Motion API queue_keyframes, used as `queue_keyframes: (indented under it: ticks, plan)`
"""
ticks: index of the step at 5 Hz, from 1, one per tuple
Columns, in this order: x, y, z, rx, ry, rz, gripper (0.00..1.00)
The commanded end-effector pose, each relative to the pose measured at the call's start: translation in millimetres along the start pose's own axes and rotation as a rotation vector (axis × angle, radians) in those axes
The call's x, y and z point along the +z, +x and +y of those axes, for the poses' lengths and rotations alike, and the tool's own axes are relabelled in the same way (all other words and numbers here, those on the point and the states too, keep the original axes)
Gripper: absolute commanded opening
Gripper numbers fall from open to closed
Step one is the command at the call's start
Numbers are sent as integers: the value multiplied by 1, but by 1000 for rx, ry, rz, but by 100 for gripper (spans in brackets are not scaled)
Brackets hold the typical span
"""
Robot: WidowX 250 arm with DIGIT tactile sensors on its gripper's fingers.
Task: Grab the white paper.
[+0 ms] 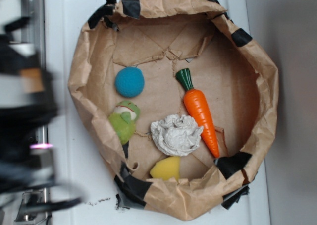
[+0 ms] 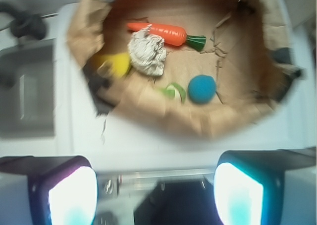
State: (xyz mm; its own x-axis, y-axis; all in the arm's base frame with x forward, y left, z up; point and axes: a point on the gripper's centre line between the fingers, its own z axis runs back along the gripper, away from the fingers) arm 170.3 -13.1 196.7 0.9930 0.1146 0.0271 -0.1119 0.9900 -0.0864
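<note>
Spread wide apart at the bottom of my wrist view, my gripper (image 2: pixel 156 185) is open and holds nothing, its two glowing fingertips (image 2: pixel 72 195) hovering over the white surface (image 2: pixel 148 140) outside the brown paper nest (image 2: pixel 237 121). Nearest me, just inside the nest's crumpled wall, sit the green plush toy (image 2: pixel 174 91) and the blue ball (image 2: pixel 201 89), side by side. Beyond them and a little left lies the white paper (image 2: pixel 147 54), a lumpy crumpled ball on the nest floor, roughly round with no clear long axis, only slightly wider than tall in the exterior view (image 1: pixel 176 134). The yellow piece (image 2: pixel 113 64) rests just beside it on the left, against the nest wall near a patch of black tape (image 2: pixel 99 88). Farthest from me, the orange carrot (image 2: pixel 166 34) lies crosswise along the far side of the white paper, touching or nearly touching it, green top pointing right. The nest wall and the green plush toy stand between my gripper and the white paper; its top is uncovered. In the exterior view my arm (image 1: pixel 25 111) is a dark blur at the left edge.
</note>
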Motion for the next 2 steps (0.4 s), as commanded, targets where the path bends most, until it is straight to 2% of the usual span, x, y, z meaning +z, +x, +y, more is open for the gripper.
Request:
queue_keyframes:
  ticks: [1,2]
  plan:
    - [-68,86,1,165,-85,-85,100]
    - [-117,102,-10,145,-126,-95,100]
